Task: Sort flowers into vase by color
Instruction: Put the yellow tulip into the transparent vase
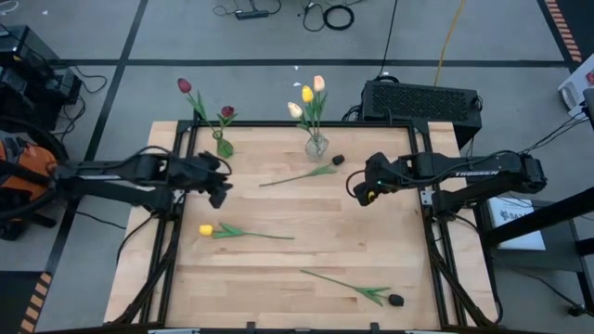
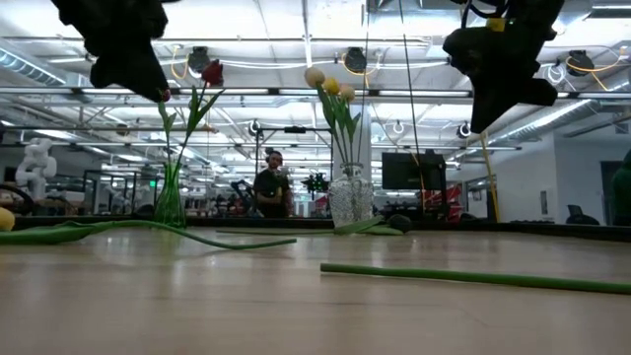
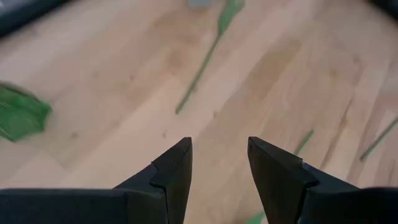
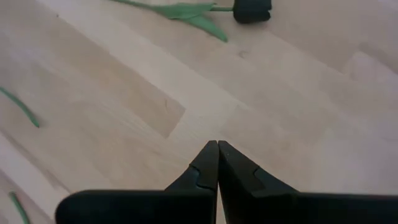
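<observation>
A green vase [image 1: 223, 146] at the far edge holds two dark red tulips [image 1: 184, 85]. A clear vase [image 1: 316, 146] beside it holds yellow and cream tulips [image 1: 307, 94]. Three tulips lie flat on the table: a dark-headed one [image 1: 337, 160] by the clear vase, a yellow one [image 1: 205, 229] at the middle left, and a dark-headed one [image 1: 396, 300] near the front edge. My left gripper [image 1: 220, 186] hovers open in front of the green vase [image 3: 18, 112]. My right gripper [image 1: 362, 192] hovers shut, right of centre; its wrist view shows a dark tulip head [image 4: 252, 9].
The wooden table [image 1: 278, 278] has bare boards between the lying flowers. A black box [image 1: 422, 100] sits beyond the far right corner. In the low view a person [image 2: 270, 187] stands far behind the vases, and a green stem [image 2: 473, 279] lies across the near right.
</observation>
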{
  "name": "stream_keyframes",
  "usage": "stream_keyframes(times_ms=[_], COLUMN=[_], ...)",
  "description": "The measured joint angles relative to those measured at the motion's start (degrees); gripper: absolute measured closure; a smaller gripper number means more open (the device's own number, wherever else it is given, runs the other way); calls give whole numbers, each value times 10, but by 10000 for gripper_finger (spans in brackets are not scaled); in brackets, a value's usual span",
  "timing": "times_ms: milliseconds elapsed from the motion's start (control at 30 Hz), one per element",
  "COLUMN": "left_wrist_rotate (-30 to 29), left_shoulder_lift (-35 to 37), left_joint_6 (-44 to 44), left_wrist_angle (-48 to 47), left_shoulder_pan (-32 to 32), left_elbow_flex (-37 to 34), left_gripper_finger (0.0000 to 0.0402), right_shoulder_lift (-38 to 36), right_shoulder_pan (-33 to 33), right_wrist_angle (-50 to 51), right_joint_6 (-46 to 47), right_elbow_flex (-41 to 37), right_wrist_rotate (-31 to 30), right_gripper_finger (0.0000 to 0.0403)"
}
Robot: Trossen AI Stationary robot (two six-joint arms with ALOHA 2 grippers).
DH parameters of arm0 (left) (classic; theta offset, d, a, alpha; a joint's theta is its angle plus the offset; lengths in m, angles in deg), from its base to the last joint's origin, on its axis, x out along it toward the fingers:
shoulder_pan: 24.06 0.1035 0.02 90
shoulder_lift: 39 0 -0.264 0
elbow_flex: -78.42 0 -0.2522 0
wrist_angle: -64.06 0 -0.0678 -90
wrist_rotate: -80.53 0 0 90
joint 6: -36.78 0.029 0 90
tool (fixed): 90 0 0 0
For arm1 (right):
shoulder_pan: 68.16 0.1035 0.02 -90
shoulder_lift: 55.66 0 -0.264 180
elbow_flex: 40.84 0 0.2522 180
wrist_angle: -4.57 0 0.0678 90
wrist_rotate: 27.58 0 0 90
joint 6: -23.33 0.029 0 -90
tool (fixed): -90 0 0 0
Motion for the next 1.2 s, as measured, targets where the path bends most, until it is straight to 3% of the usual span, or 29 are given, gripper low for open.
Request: stream_keyframes(times_ms=[233,533,800,1200], left_wrist_rotate=[59,193,200,193], left_shoulder_lift=[-73,-160,-238,-348], left_joint_6=[-103,35,101,260], left_wrist_angle=[-1,-28,-95,-68], left_shoulder_pan=[0,-30,-85,-151], left_elbow_flex=[0,0,0,0], left_gripper_finger=[237,237,237,237], right_shoulder_lift=[0,0,2,2], right_shoulder_pan=[0,0,0,0], right_wrist_angle=[0,-6,-70,-120], right_joint_6=[-67,-139,-176,-157], right_elbow_flex=[0,0,0,0], right_wrist_rotate=[0,0,0,-2], right_gripper_finger=[402,403,403,403])
